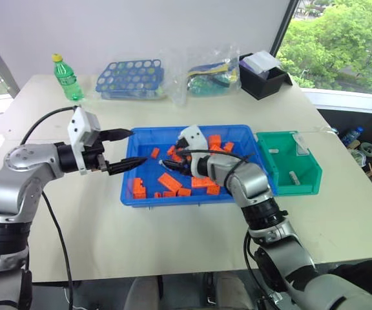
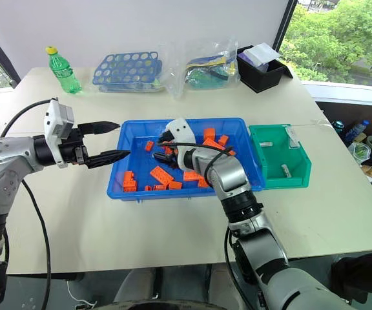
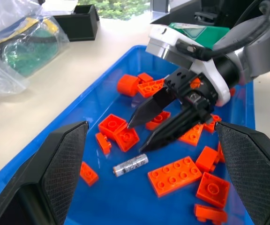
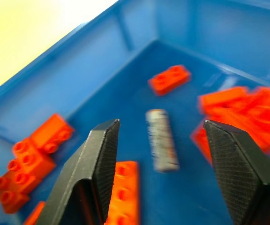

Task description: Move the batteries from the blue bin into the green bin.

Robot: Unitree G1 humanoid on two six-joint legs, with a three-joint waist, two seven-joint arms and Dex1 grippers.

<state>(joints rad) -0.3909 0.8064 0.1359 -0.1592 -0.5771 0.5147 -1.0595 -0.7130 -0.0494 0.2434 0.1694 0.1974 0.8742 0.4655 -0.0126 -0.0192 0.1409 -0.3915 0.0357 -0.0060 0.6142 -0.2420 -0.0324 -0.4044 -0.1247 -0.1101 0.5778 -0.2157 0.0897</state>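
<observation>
Your right gripper (image 3: 146,132) hangs inside the blue bin (image 1: 134,197) with its fingers spread and nothing between them, poised just above one battery (image 3: 131,165) that lies flat on the bin floor among the orange bricks (image 3: 175,174). Your left gripper (image 1: 133,148) hovers wide and empty over the bin's left rim, and beside the bin's right wall the green bin (image 1: 305,187) holds two more batteries (image 1: 294,177)
</observation>
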